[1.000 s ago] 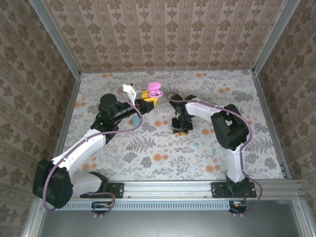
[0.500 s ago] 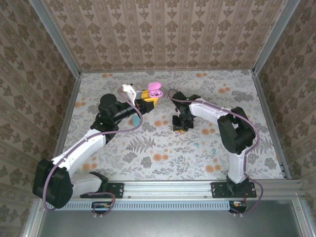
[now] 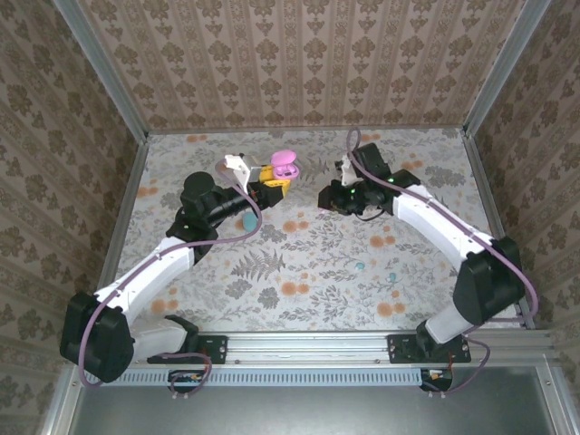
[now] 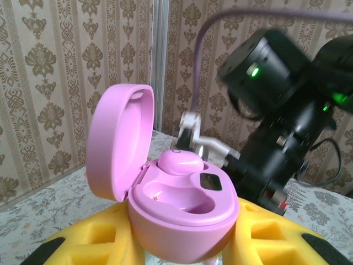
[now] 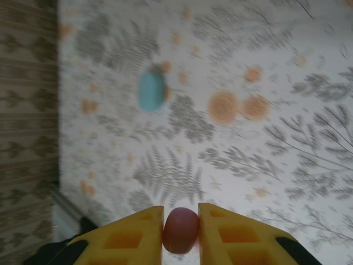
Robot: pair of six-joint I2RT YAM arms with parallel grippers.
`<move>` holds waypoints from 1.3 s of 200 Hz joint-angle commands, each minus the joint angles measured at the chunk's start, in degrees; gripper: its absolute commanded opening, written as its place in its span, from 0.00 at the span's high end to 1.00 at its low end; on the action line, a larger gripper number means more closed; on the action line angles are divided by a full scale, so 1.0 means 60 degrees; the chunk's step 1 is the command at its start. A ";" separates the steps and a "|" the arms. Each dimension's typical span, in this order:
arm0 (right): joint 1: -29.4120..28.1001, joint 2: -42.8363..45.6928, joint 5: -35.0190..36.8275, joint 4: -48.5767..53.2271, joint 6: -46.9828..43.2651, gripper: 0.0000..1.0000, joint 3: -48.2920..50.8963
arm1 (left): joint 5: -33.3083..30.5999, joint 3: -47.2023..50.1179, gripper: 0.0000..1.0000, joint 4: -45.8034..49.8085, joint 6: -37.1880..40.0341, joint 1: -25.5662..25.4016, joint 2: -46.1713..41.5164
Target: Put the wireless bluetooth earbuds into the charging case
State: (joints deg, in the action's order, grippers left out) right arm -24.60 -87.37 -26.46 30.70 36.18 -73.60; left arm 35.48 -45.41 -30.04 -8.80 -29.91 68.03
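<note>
The pink charging case (image 4: 182,215) is held up off the table with its lid (image 4: 118,138) swung open to the left, and my left gripper (image 4: 185,245) is shut on its base between yellow fingers (image 4: 94,243). One pink earbud (image 4: 181,162) sits in the far slot; the near slot (image 4: 185,200) is empty. In the top view the case (image 3: 284,164) hangs above the table's far middle. My right gripper (image 3: 326,198) hovers just right of it, shut on a second pink earbud (image 5: 181,229) pinched between its yellow fingers (image 5: 132,237).
A light blue egg-shaped case (image 3: 247,220) (image 5: 151,91) lies on the floral table below my left gripper. Two tiny buds, a mint one (image 3: 360,265) and a blue one (image 3: 392,275), lie at the near right. Patterned walls close in three sides.
My right arm has risen from the table's middle and swung back toward the pink case, carrying the pink earbud. The left arm and case have stayed put.
</note>
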 commanded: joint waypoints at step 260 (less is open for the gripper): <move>-0.1115 0.0117 -0.1471 -0.2944 0.0716 0.77 -0.2022 | 0.0500 -0.0246 0.72 -0.0383 0.0038 -0.0171 0.0395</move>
State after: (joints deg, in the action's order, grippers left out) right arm -30.87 -86.04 -37.45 10.44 42.61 -83.35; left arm 37.71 -45.41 -30.09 -8.80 -30.46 70.57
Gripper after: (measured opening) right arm 0.234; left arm 0.325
